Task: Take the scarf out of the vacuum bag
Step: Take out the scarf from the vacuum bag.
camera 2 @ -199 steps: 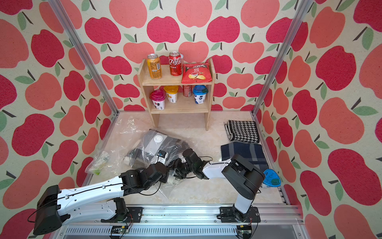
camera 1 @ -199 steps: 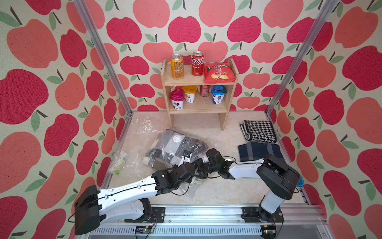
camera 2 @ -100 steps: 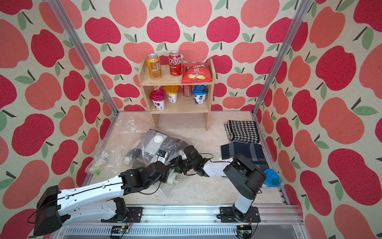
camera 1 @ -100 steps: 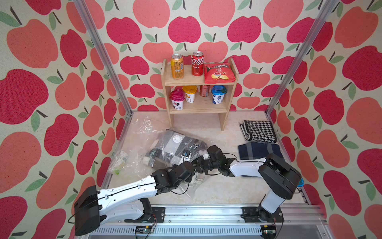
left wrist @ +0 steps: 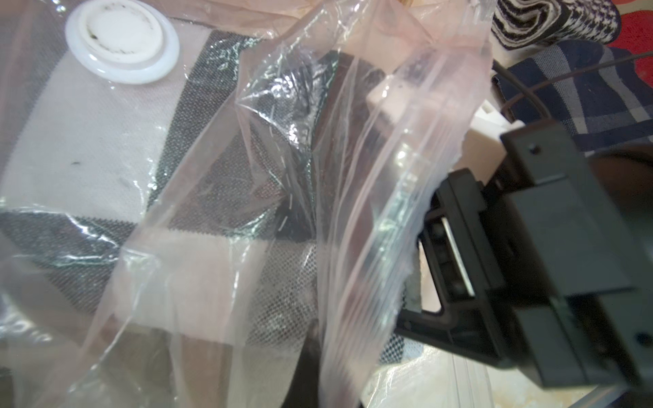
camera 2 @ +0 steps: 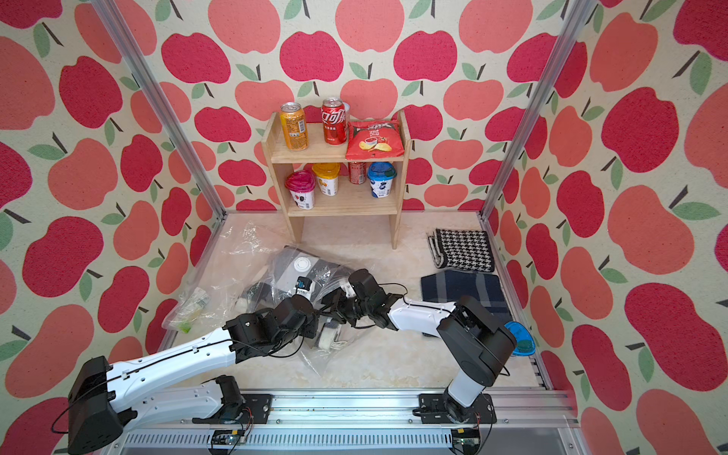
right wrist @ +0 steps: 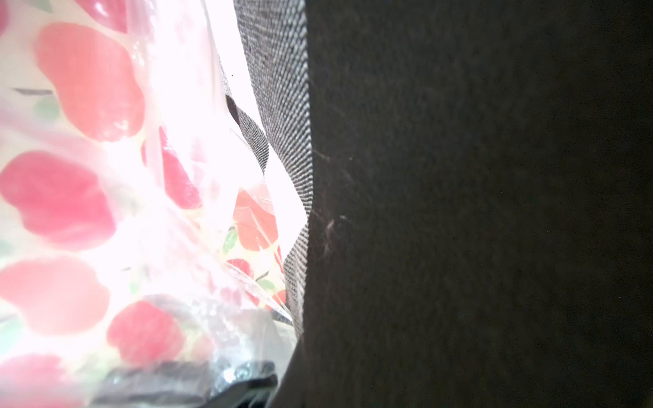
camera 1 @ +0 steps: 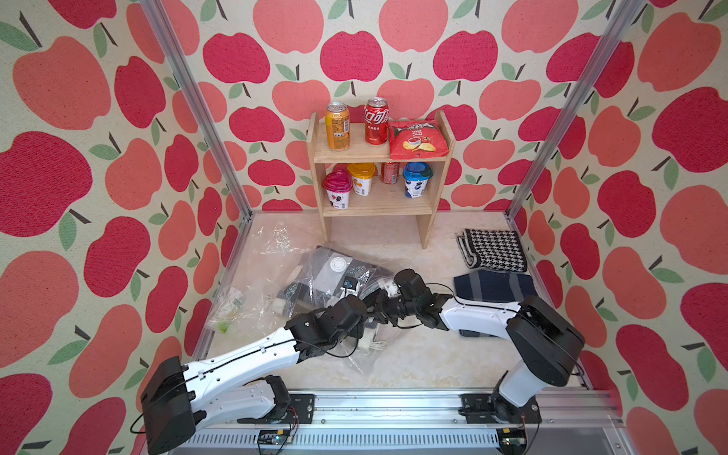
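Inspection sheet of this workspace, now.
Surface: pale marbled table, partly under plastic.
Job's things: vacuum bag crumpled, white valve cap facing up; checked scarf inside it.
Clutter: small clear bag with green bits; houndstooth cloth; navy striped cloth; wooden shelf holding cans, cups and crisps.
Grippers: left gripper shut at the bag's open edge; right gripper reaching into the bag, jaws hidden.
Cables: black wrist cable looping free.
Surroundings: apple-print walls, aluminium posts.

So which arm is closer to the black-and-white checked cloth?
Right. The right arm lies in front of that cloth; the left arm ends back at the vacuum bag.
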Tool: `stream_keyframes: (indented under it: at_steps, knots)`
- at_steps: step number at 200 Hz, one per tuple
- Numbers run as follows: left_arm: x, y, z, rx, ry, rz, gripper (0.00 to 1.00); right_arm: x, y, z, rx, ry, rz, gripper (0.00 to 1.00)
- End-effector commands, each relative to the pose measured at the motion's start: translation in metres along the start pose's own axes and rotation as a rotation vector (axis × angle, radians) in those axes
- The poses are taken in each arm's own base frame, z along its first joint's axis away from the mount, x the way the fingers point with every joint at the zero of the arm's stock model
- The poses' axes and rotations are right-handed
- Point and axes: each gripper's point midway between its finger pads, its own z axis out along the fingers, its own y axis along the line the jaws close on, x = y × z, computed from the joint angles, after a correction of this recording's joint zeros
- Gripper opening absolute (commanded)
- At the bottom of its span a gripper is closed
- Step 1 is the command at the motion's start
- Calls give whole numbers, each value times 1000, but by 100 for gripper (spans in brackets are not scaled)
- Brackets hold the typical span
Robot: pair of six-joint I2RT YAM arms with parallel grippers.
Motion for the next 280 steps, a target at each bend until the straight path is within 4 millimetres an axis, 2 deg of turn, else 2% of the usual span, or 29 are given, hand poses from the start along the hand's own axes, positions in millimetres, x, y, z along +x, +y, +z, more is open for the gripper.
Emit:
stream_keyframes:
  at_steps: [1, 33, 59, 95, 154, 202, 233, 280]
  knots:
    - [-4, -1, 1, -4, 73, -45, 0, -4, 12, -14, 4, -41, -54, 0]
    - [-27, -14, 7, 10, 108, -45, 0, -4, 1, -20, 52, -61, -67, 0]
    - [-37, -17, 18, -21, 142, -39, 0, -3, -12, -21, 96, -59, -53, 0]
    - [-36, -21, 32, -28, 178, -54, 0, -1, -37, -31, 198, -73, -47, 0]
    - [-39, -14, 51, -41, 208, -67, 0, -5, -46, -65, 362, -100, -129, 0]
    - [-43, -12, 62, -39, 225, -75, 0, -16, -57, -91, 395, -86, -109, 0]
    - [-46, -16, 67, -25, 222, -78, 0, -26, -48, -107, 403, -80, -129, 0]
    - [-45, -18, 66, -9, 217, -63, 0, -42, -16, -121, 400, -85, -184, 0]
